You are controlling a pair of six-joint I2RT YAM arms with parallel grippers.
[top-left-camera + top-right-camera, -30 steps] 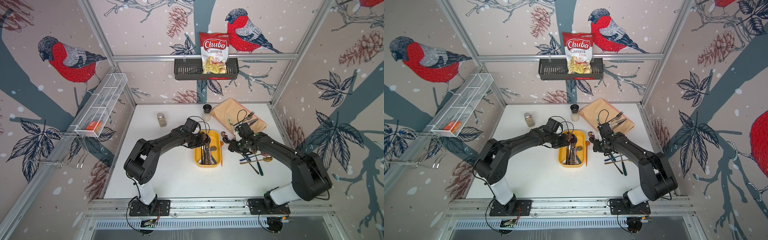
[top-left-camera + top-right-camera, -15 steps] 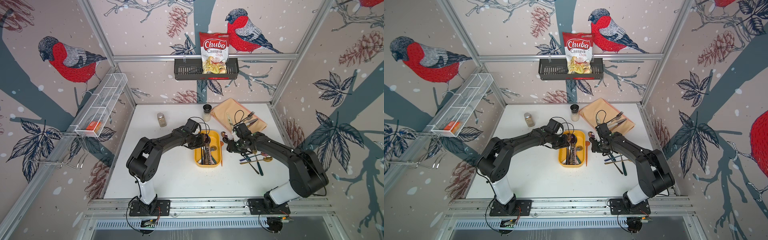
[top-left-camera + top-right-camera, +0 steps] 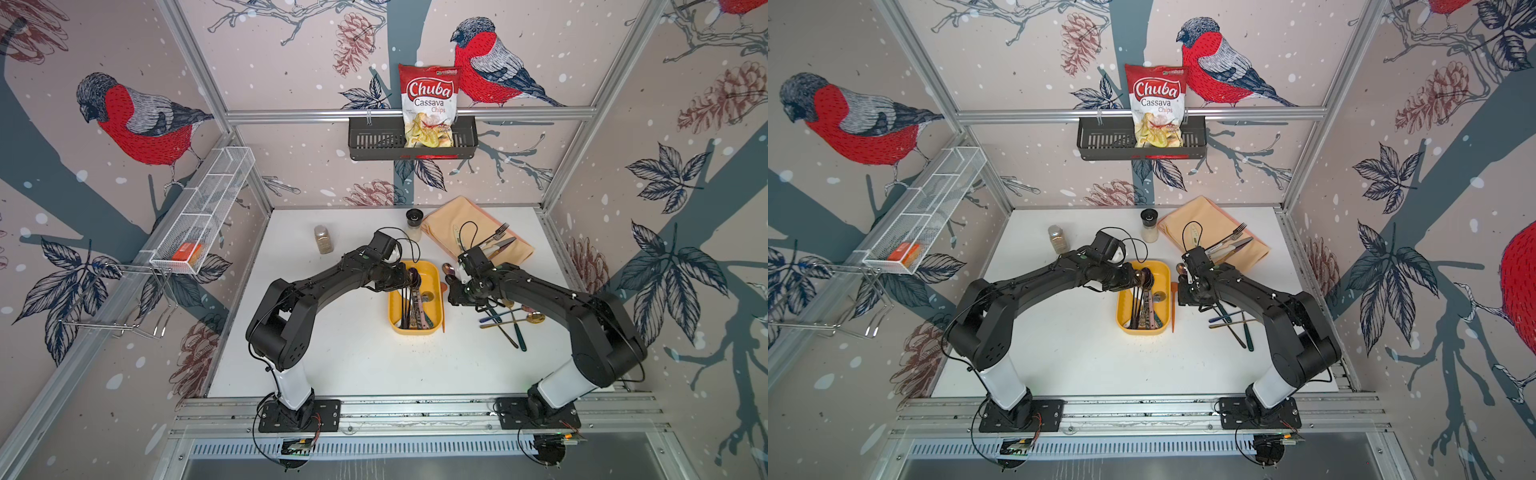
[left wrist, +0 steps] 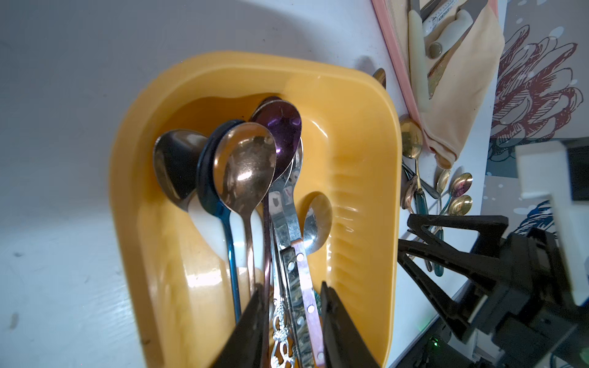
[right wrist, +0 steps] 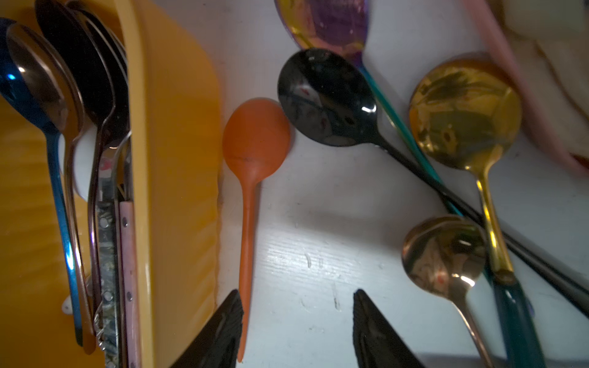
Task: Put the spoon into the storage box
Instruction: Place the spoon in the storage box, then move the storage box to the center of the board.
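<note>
The yellow storage box (image 3: 393, 309) (image 3: 1122, 313) lies mid-table with several spoons in it. Over its far end hangs my left gripper (image 3: 407, 277) (image 3: 1138, 277). In the left wrist view this gripper (image 4: 293, 290) is open, its jaws a little apart. Several handles lie loose between them, and the purple spoon (image 4: 282, 127) has its handle against one finger. My right gripper (image 3: 452, 289) (image 5: 296, 296) stands open low over the table, just right of the box (image 5: 178, 127). An orange spoon (image 5: 255, 137) (image 3: 443, 307) lies along the box's outer wall, its handle touching one fingertip.
Loose spoons (image 3: 511, 320), among them a black one (image 5: 325, 98) and a gold one (image 5: 465, 108), lie right of the right gripper. A peach cloth (image 3: 457, 216) with a fork and knives lies behind. Two jars (image 3: 323, 239) (image 3: 414, 220) stand at the back.
My left gripper's jaws have parted over the handles in the box. The right gripper has edged left toward the box and the orange spoon.
</note>
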